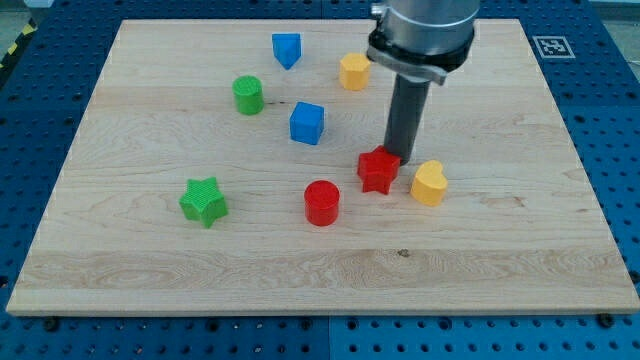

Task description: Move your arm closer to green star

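The green star [204,201] lies on the wooden board [150,270] at the view's left, below the middle. My tip [402,157] is far to its right, just above and to the right of the red star [378,170], touching or nearly touching it. The rod hangs from the dark arm head at the view's top. The red cylinder [322,203] lies between the tip and the green star.
A yellow heart-shaped block [429,184] sits right of the red star. A blue cube [307,123] is near the middle, a green cylinder [248,95] up left, a blue block [286,49] and a yellow block [354,71] near the top.
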Robot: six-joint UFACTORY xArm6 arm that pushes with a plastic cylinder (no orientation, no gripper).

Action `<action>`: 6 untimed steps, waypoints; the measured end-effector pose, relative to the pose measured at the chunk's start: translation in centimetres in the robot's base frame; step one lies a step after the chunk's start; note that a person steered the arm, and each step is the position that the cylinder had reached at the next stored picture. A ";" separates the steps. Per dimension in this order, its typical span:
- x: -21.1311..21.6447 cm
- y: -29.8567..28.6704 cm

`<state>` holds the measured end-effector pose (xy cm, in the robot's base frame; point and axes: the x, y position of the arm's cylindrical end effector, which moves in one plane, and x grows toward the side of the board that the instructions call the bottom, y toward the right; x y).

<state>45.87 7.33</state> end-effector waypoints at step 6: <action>2.5 -29.5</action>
<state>48.38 -22.12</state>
